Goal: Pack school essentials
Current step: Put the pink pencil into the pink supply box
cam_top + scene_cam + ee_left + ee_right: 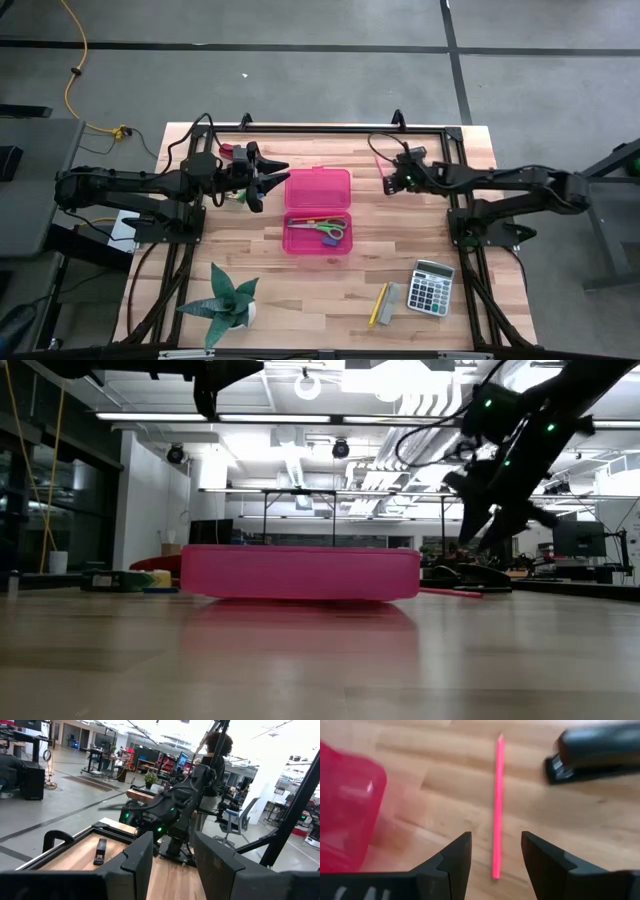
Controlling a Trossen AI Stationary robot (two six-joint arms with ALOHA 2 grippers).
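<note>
Directly beneath the right pincer lay a thin pink pencil on the bare desk, running lengthwise through the gap between the spread fingers; the pincer was released and held nothing. Beside it to one side sat the corner of the pink case; beyond the pencil's far end, off to the other side, a dark stapler.

From overhead the case stood open between the two arms, with scissors already inside. The left pincer hovered just beside the case's other edge, also released and empty; it appeared to be waiting.

Well away from both pincers, at the near desk edge, a yellow pencil, a small grey block and a calculator remained unpacked, with a green plant further along.

Judgement: step in hand was the pick of the pink pencil. Next move calls for lowering straight down, closing across the thin shaft without rolling it, then carrying it over the case.
</note>
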